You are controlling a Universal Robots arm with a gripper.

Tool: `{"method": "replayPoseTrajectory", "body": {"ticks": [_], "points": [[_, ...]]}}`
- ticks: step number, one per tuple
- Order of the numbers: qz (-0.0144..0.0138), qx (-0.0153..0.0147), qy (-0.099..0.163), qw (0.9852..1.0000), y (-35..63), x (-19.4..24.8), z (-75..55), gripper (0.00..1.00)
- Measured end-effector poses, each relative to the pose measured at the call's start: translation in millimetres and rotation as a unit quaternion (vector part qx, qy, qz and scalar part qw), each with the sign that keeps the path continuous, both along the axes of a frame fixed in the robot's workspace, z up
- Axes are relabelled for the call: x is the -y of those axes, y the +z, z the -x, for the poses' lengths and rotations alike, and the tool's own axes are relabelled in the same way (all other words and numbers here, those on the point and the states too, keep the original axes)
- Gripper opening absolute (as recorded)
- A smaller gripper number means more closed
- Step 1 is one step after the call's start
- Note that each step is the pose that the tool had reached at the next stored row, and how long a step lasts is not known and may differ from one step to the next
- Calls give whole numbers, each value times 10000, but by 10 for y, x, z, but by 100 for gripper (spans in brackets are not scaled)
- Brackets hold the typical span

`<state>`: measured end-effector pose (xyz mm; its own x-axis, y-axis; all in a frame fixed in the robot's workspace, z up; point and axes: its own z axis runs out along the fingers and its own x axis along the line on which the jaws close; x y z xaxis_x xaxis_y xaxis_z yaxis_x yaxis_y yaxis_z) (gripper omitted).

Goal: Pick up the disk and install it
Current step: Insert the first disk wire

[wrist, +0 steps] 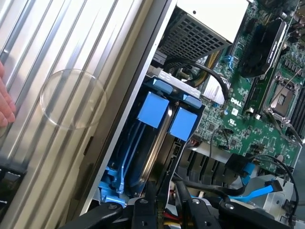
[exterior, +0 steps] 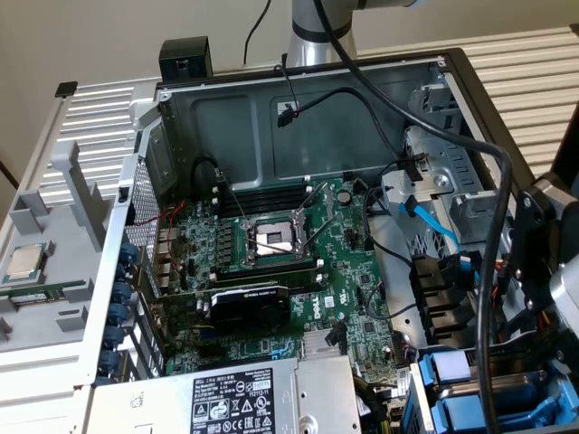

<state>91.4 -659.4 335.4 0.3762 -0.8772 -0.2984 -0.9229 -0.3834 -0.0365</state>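
Taking the exterior view as the clock face, a small square silver processor chip (exterior: 22,261) is lying outside the case at nine o'clock, well apart from the work. At the centre, the open metal processor socket (exterior: 271,240) on the green motherboard (exterior: 353,271) is sitting exposed, so anything dropped or swung across the case is risking bent pins. A thick black cable (exterior: 496,271) is trailing from the arm toward five o'clock and crossing the drive cage. In my judgement it is the likeliest thing to snag or get pinched. At five o'clock the disk (exterior: 450,369), a grey metal drive in a blue plastic carrier frame, appears to be standing on edge in the cage, just beside another blue carrier (exterior: 452,418). Any tilt is risking a jam on the rails. The black gripper (wrist: 163,193) is hanging close over those carriers, and I cannot tell whether it is clamping anything. A person's hand (wrist: 4,107) is resting by the case on the ribbed silver tabletop, where a sideways move is risking contact.
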Motion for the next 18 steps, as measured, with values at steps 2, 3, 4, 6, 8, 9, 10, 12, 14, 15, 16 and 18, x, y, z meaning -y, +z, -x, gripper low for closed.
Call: {"method": "replayPoseTrajectory", "body": {"ticks": [2,3,4,6,8,9,10,12,14,15,16,18], "points": [[-6,-8,7,10000,-4,0,-1,30],[-10,-11,12,10000,-7,0,-2,30],[-13,-14,17,10000,-8,0,-3,30],[-19,-22,24,10000,-12,0,-4,30],[-25,-30,30,10000,-16,0,-4,30],[-27,-34,32,10000,-18,0,-5,30],[-30,-38,34,10000,-19,0,-5,30],[-34,-47,38,10000,-19,0,-4,30],[-39,-54,41,10000,-20,0,-5,30],[-41,-57,43,10000,-20,0,-4,30],[-44,-59,44,10000,-20,0,-4,30],[-49,-67,48,10000,-20,0,-5,30]]}}
